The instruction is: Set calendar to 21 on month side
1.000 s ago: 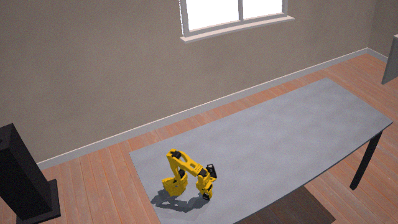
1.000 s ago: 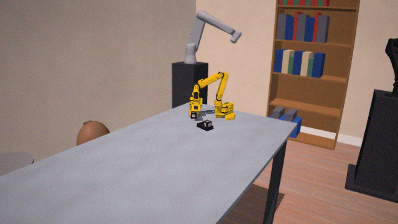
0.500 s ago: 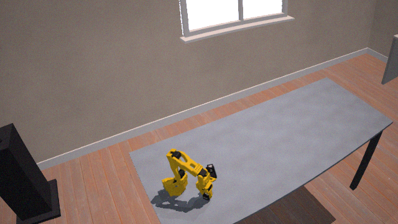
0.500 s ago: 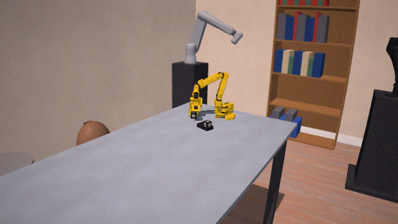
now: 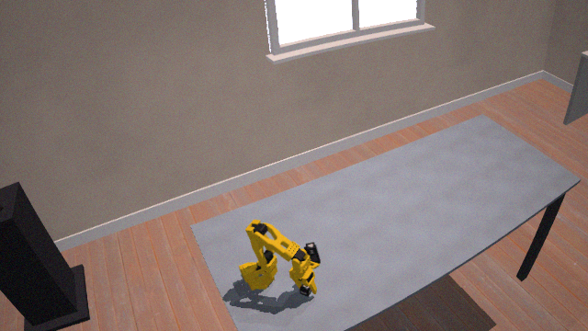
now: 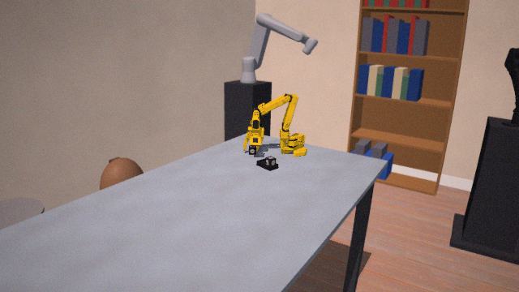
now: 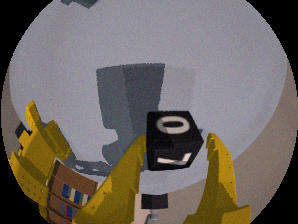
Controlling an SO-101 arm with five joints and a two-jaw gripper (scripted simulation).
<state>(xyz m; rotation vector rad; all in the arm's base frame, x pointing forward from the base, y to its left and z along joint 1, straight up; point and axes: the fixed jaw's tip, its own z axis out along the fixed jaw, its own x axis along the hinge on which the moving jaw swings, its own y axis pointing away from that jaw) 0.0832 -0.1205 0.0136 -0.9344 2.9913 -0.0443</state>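
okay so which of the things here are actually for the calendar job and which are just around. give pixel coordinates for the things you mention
For the job:
- black cube with white digits, at the hand (image 5: 310, 291) (image 6: 252, 148) (image 7: 176, 141)
- black calendar tray (image 6: 262, 165)
- second black cube, on the tray (image 6: 270, 161)

Just around:
- grey robot arm (image 6: 259, 45)
- tall brown bookshelf (image 6: 453, 81)
- brown rounded object (image 6: 122, 173)

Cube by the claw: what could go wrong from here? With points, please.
One of the claw's (image 5: 307, 290) (image 6: 251, 150) (image 7: 177, 137) jaws stands apart from the cube (image 5: 305, 290) (image 6: 252, 150) (image 7: 172, 142), so it isn't gripped; if it's off the table, which I can't confirm, it could drop or tip. A nudge from the other jaw, right beside it, might also skew it. And the cube is outside the tray (image 6: 260, 164), so leaving it there would fail the job.
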